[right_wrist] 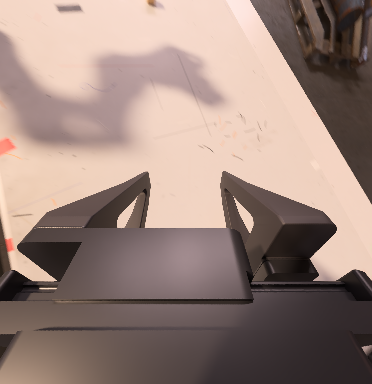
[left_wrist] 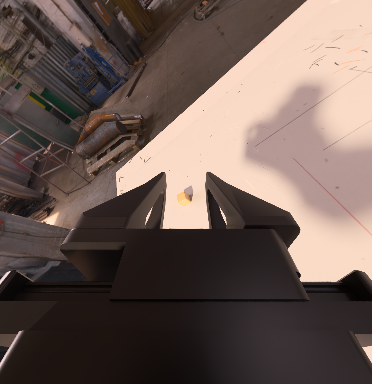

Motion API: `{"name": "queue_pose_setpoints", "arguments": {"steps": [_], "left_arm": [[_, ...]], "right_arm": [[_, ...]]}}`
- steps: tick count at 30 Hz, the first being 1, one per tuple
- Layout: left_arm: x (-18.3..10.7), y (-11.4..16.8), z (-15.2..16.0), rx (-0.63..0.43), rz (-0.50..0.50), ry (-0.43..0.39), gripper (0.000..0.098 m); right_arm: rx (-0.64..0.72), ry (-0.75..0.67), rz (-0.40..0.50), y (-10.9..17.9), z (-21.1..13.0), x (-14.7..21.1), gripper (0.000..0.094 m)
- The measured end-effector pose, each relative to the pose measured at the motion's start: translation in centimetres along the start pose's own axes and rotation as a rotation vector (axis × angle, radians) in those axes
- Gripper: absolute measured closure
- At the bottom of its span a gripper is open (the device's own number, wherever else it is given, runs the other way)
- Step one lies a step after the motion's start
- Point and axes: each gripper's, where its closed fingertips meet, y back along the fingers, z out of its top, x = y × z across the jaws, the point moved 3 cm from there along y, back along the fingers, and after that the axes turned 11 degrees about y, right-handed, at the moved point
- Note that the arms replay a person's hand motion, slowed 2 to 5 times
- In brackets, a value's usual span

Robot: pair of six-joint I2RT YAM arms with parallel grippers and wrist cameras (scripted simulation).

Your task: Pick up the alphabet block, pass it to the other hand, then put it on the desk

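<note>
Left wrist view | left gripper (left_wrist: pixel 185 176) spread, empty, above alphabet block (left_wrist: pixel 183 199) | right gripper (right_wrist: pixel 185 176) wide, empty

Bare desk (left_wrist: pixel 264 104) all around the block (left_wrist: pixel 183 198) (nothing obstructing)

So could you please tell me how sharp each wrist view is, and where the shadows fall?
Left wrist view: sharp; the alphabet block throws a small crisp shadow on the desk, beside a big soft arm shadow. Right wrist view: the desk is smeared and blurry, with broad soft arm shadows at upper left; the right gripper itself stays crisp.
</note>
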Motion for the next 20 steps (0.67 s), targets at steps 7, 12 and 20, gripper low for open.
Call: {"name": "queue_pose_setpoints", "arguments": {"steps": [7,12,20], "left_arm": [[-0.9,-2.4,0.9,0.068,-0.184,-0.124,0.0666],[-0.5,-4.6,1.3,0.186,-0.256,-0.232,0.0612],[1.5,-8.6,0.4,0.394,-0.262,-0.467,0.0497]], "right_arm": [[-0.243,0.018,0.184,-3.0,6.2,6.2,0.0369],[-0.329,0.012,0.309,-6.0,9.1,9.6,0.0367],[-0.332,0.038,0.374,-12.2,10.2,12.3,0.0356]]}}
